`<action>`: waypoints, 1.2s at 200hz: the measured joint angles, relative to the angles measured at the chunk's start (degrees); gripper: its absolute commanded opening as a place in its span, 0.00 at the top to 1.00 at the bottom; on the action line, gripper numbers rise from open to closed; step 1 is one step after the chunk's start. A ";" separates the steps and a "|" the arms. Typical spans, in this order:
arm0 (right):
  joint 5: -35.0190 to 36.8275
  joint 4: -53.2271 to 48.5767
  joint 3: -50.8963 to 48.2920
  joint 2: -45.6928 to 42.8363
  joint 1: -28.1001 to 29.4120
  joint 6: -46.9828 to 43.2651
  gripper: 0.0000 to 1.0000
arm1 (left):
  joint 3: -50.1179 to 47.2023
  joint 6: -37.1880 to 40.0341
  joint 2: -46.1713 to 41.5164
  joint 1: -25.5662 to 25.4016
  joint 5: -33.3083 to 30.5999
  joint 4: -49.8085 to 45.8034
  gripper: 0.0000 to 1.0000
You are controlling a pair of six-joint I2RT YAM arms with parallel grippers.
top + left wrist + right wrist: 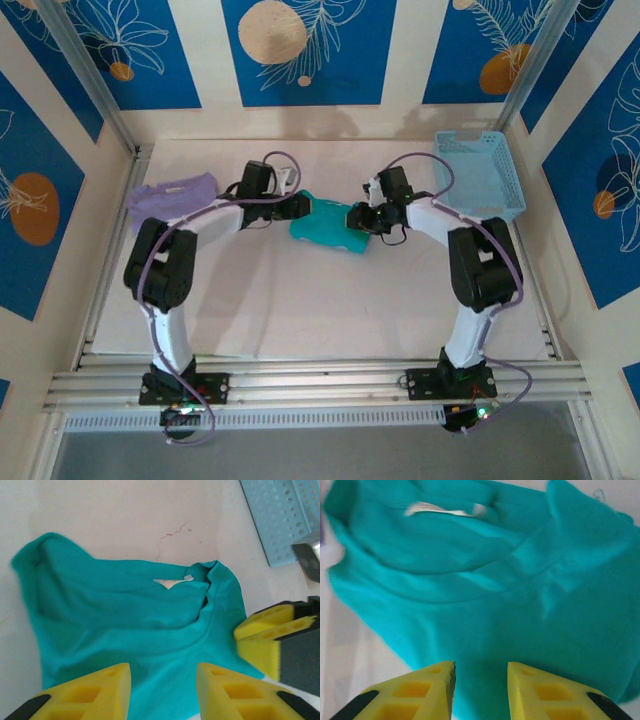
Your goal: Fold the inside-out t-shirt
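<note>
The teal t-shirt [325, 225] lies mostly flat in a rough rectangle at the middle of the table, between the two arms. A white neck label [172, 582] shows at its collar, also visible as the label [440, 511] from the other side. My left gripper [298, 207] is at the shirt's left edge, open, its yellow fingers [95, 690] hovering over teal cloth [125, 615]. My right gripper [360, 217] is at the shirt's right edge, open, its fingers [545, 692] above the shirt [485, 580]. The right gripper's yellow finger [267, 640] appears in the left wrist view.
A lavender folded garment [172, 195] lies at the back left of the table. A light blue perforated basket [480, 172] stands at the back right, also seen as the basket [280, 515]. White table surface [330, 310] stretches in front of the shirt.
</note>
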 measured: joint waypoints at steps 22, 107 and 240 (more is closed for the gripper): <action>0.02 -0.83 1.70 4.11 -0.96 0.22 0.68 | 6.14 1.55 6.10 -0.17 -1.05 -2.86 0.61; 2.19 -2.40 -6.10 -12.55 -2.54 -1.95 0.48 | 4.87 6.34 -0.26 1.16 -5.29 -10.23 0.23; 3.41 -1.14 -11.32 -16.90 -1.01 -2.21 0.47 | 14.80 8.41 12.00 -3.06 -4.96 -18.75 0.41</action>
